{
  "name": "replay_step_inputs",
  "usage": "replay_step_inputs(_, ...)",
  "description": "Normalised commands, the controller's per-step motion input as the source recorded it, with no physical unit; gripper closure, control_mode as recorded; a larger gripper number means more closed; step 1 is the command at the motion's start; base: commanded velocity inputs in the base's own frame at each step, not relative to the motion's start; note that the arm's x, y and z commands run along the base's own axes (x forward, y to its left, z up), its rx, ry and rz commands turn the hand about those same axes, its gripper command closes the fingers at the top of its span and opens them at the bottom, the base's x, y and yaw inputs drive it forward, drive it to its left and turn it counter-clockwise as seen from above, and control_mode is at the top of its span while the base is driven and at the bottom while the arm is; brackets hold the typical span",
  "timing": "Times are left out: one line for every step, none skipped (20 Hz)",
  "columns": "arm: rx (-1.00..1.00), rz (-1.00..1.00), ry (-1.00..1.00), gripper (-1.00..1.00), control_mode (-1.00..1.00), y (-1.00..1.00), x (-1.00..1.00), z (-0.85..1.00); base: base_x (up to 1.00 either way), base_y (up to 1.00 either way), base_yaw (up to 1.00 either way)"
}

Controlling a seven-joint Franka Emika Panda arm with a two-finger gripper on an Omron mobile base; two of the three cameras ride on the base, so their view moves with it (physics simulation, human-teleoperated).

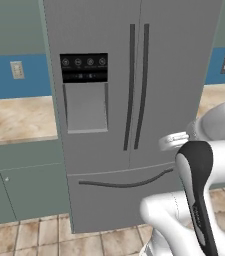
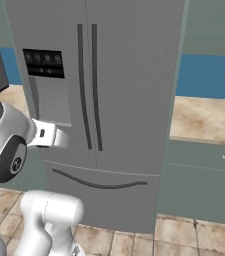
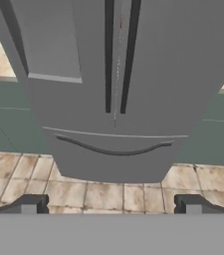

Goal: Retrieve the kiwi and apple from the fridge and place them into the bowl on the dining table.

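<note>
Nearest, the gripper (image 3: 111, 203) hangs released, jaws spread wide with nothing between them, its two dark tips low in the hand view and aimed at the lower front of the fridge (image 1: 134, 100). It is well short of the doors, with tiled floor (image 3: 108, 194) showing between.

The fridge stands shut, so the kiwi and apple must be behind its doors, and I cannot tell on which shelf. The doors look like stiff, heavy steel slabs that will swing on hinges rather than give. The sensible hold is one of the two dark vertical handles (image 1: 138, 85) running side by side along the centre seam; they are slim bars that open jaws could straddle. The curved drawer handle (image 3: 114, 148) below is the wrong target.

Room is tight at the sides. A stone-topped counter (image 1: 14, 117) over teal cabinets butts against the fridge on the left, another counter (image 2: 204, 120) on the right, so a swinging door needs the base held back.
</note>
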Motion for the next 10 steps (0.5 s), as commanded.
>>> replay_step_inputs(0.00,0.00,0.00,-1.00,-1.00,-0.09,0.00,0.00,0.00,0.00,0.00)
replay_step_inputs(0.00,0.00,0.00,-1.00,-1.00,-0.21,0.00,0.00,0.00,0.00,0.00)
replay_step_inputs(0.02,0.00,0.00,-1.00,-1.00,-0.31,0.09,0.00,0.00,0.00,0.00)
replay_step_inputs(0.03,-0.01,0.00,-1.00,-1.00,-0.40,0.14,0.00,0.00,0.00,0.00)
replay_step_inputs(0.04,-0.02,0.00,-1.00,-1.00,-0.46,0.18,0.00,0.00,0.00,0.00)
replay_step_inputs(0.04,-0.01,0.00,-1.00,-1.00,-0.50,0.18,0.00,0.00,0.00,0.00)
replay_step_inputs(0.05,-0.01,0.00,-1.00,-1.00,-0.45,0.31,0.00,0.00,0.00,0.00)
replay_step_inputs(0.05,-0.02,0.00,-1.00,-1.00,-0.41,0.32,0.00,0.00,0.00,0.00)
replay_step_inputs(0.05,-0.03,0.00,-1.00,-1.00,-0.34,0.37,0.05,0.00,0.00,0.00)
replay_step_inputs(0.04,-0.04,0.00,-1.00,-1.00,-0.30,0.39,0.08,0.00,0.00,0.00)
